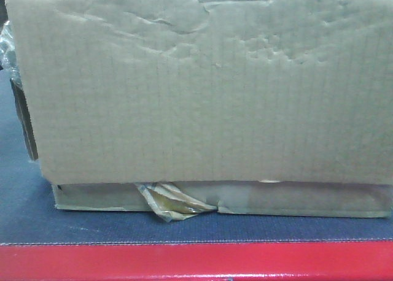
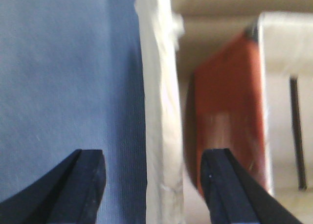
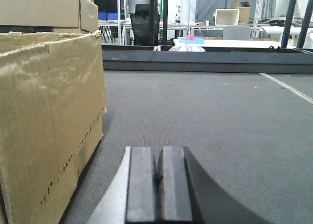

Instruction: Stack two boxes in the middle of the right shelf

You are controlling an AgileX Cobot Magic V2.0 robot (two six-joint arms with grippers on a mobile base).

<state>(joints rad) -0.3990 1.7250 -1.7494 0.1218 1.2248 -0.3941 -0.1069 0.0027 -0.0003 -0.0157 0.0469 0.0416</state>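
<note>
A large brown cardboard box [image 1: 202, 84] fills the front view. It rests on a flatter cardboard layer [image 1: 295, 200] with torn tape [image 1: 175, 201]. In the left wrist view my left gripper [image 2: 154, 185] is open. Its dark fingertips [image 2: 85, 182] stand on either side of a pale upright box wall edge [image 2: 160, 111], apart from it. My right gripper [image 3: 159, 185] is shut and empty, low over the grey mat [image 3: 220, 116]. A cardboard box [image 3: 49, 116] stands just to its left, with a second box [image 3: 44, 11] behind it.
The shelf has a blue-grey mat [image 1: 24, 207] and a red front edge [image 1: 196, 262]. An orange-red surface [image 2: 225, 111] lies right of the pale edge and a blue surface [image 2: 63, 77] lies to its left. A dark rail [image 3: 205, 60] bounds the mat's far side.
</note>
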